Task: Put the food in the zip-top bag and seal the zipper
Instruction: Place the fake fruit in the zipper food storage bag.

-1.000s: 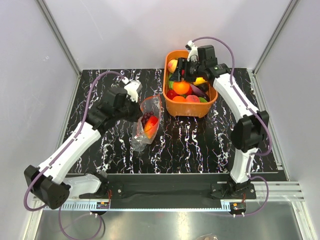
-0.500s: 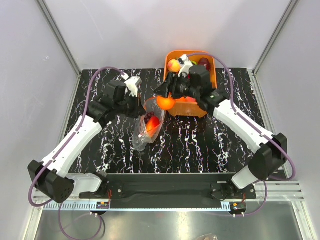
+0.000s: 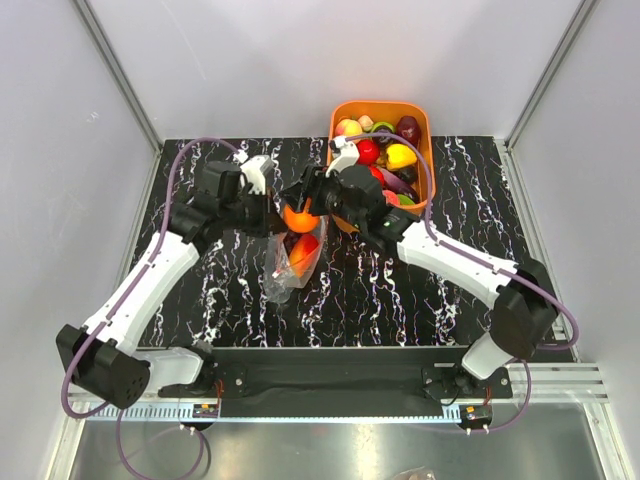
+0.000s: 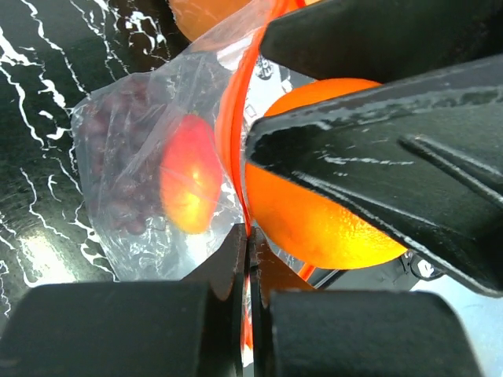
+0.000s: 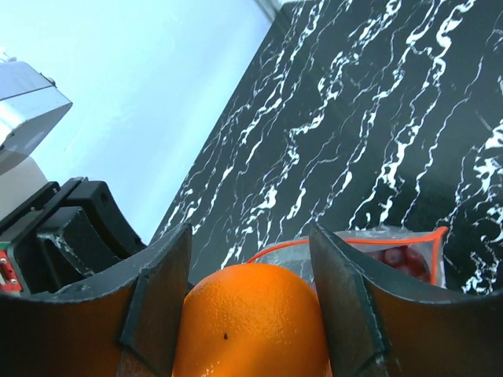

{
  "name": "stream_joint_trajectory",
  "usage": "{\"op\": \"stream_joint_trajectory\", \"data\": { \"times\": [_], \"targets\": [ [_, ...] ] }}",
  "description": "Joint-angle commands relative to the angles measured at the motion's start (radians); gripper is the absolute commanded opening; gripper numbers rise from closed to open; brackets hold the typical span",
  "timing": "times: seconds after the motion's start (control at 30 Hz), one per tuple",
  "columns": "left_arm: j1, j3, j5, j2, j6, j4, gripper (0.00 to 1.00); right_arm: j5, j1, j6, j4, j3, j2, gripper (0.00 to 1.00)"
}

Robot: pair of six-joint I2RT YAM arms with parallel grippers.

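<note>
**Orange held at bag mouth; rim pinched from the 9 o'clock side**

Top view. The zip-top bag (image 3: 292,262) is seen hanging from the left gripper over the black marbled table (image 3: 420,290), just to 9 o'clock of the table's middle, with its mouth turned to 12 o'clock. The orange basket (image 3: 423,115) is set at 1 o'clock against the far edge, other toy pieces heaped in it. Its near left corner is crowded by the right arm.

Right gripper (image 3: 300,214): clamped on the orange (image 3: 297,218), one finger (image 5: 161,292) pressed to each flank of the fruit. The orange is held at the bag's 12 o'clock end, right at the rim. Whether it has passed the rim cannot be told.

Left gripper (image 4: 247,245): fingers brought together on the bag's rim, the zipper (image 4: 229,126) pinched between them. The strip is seen curving up from the pinch, so the mouth is held open. In the left wrist view the orange lies just beside the strip, on its 3 o'clock side.

Inside the bag: a purple grape bunch (image 4: 118,169) toward the closed end and a red and yellow-peach piece (image 4: 189,184) nearer the mouth.

Room: the two grippers are packed close at the mouth, near touching. Bare marble is seen from 3 to 5 o'clock of the bag and again at 8 o'clock, out to the table's side edges.
</note>
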Motion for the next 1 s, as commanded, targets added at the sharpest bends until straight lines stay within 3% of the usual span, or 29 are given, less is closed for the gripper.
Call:
{"op": "stream_joint_trajectory", "data": {
  "times": [0.0,0.17,0.23,0.27,0.4,0.57,0.7,0.8,0.97],
  "targets": [
    [0.034,-0.019,0.053,-0.043,0.007,0.028,0.00,0.109,0.024,-0.043,0.120,-0.012,0.019,0.20],
    [0.077,-0.028,0.088,-0.065,-0.004,0.034,0.01,0.141,0.041,-0.066,0.148,-0.022,0.044,0.21],
    [0.091,-0.029,0.090,-0.070,-0.006,0.037,0.01,0.155,0.047,-0.083,0.159,-0.028,0.052,0.38],
    [0.101,-0.032,0.093,-0.074,-0.006,0.039,0.01,0.163,0.055,-0.089,0.159,-0.028,0.056,0.60],
    [0.115,-0.043,0.129,-0.076,-0.016,0.054,0.01,0.180,0.067,-0.117,0.156,-0.023,0.065,0.82],
    [0.131,-0.061,0.133,-0.076,-0.013,0.071,0.01,0.191,0.066,-0.152,0.108,0.011,0.055,0.85],
    [0.131,-0.080,0.107,-0.082,0.005,0.082,0.01,0.218,0.061,-0.210,-0.028,0.096,0.036,0.79],
    [0.131,-0.101,0.073,-0.097,0.016,0.092,0.01,0.191,0.017,-0.244,-0.213,0.208,0.045,0.77],
    [0.131,-0.126,0.042,-0.123,0.019,0.112,0.01,0.111,-0.126,-0.241,-0.297,0.241,0.029,0.78]
  ]
}}
